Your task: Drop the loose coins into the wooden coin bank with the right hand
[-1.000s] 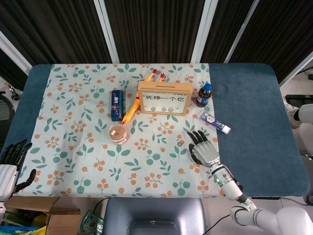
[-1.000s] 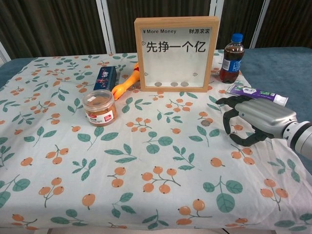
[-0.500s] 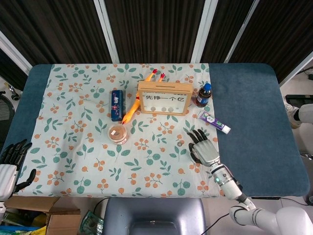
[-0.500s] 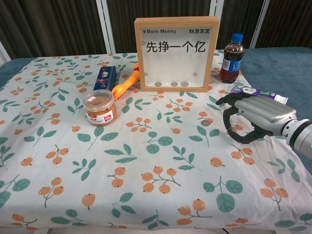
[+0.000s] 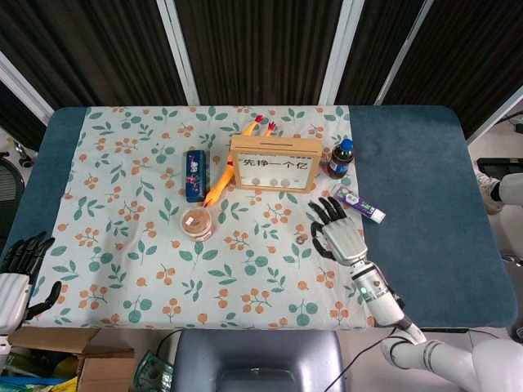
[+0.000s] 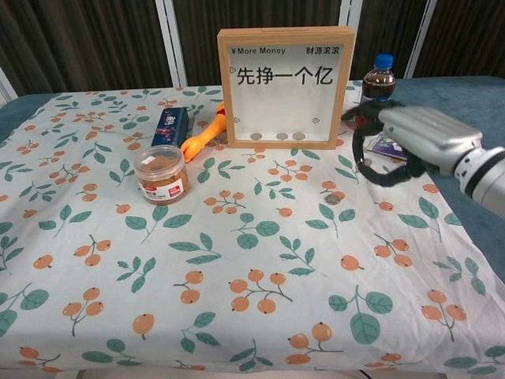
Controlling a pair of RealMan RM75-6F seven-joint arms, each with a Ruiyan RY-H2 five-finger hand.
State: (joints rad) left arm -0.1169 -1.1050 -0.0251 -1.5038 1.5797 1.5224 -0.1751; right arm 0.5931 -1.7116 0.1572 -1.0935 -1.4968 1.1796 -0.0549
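Observation:
The wooden coin bank point(image 5: 275, 163) point(image 6: 284, 87) stands upright at the back centre of the floral cloth, with three coins lying inside behind its clear front. One loose coin point(image 5: 300, 239) point(image 6: 334, 200) lies on the cloth in front of the bank's right side. My right hand point(image 5: 335, 233) point(image 6: 402, 142) hovers above the cloth to the right of that coin, with its fingers loosely curled and nothing in them. Off the table's near left corner my left hand point(image 5: 20, 265) hangs with its fingers extended and empty; only the head view shows it.
A cola bottle point(image 5: 341, 158) point(image 6: 377, 87) and a toothpaste tube point(image 5: 357, 203) point(image 6: 394, 146) lie right of the bank, close behind my right hand. A blue tin point(image 5: 194, 175) point(image 6: 170, 126), a rubber chicken point(image 5: 229, 171) point(image 6: 203, 136) and a lidded jar point(image 5: 196, 223) point(image 6: 161, 174) sit to its left.
My right hand has risen from near the cloth and moved back toward the bank and bottle. The coin has not moved, and the left hand is still.

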